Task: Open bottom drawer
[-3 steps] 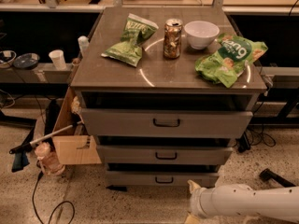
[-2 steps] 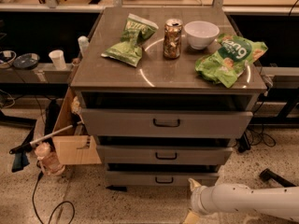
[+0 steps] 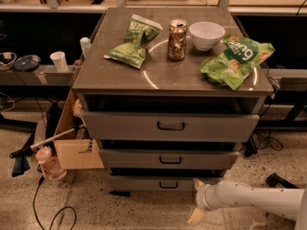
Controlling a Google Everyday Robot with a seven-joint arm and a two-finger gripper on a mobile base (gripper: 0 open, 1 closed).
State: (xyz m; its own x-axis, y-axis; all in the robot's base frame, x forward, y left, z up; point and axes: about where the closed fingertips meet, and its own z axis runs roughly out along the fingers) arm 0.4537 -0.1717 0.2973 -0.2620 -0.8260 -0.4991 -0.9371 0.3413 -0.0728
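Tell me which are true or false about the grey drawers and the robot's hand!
1. The robot's gripper is down by the floor, right of the narrow grey bottom drawer's small black loop handle. True.
2. The gripper grips that handle. False: it is open and apart from it.
3. The round white bowl sits on the grey cabinet top. True.
4. The bottom drawer is pulled far out. False: it looks shut.
5. The shiny drink can lies tipped over. False: the can stands upright.

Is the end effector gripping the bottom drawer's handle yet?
No; the end effector hangs to the right of the handle on the bottom drawer, not touching it.
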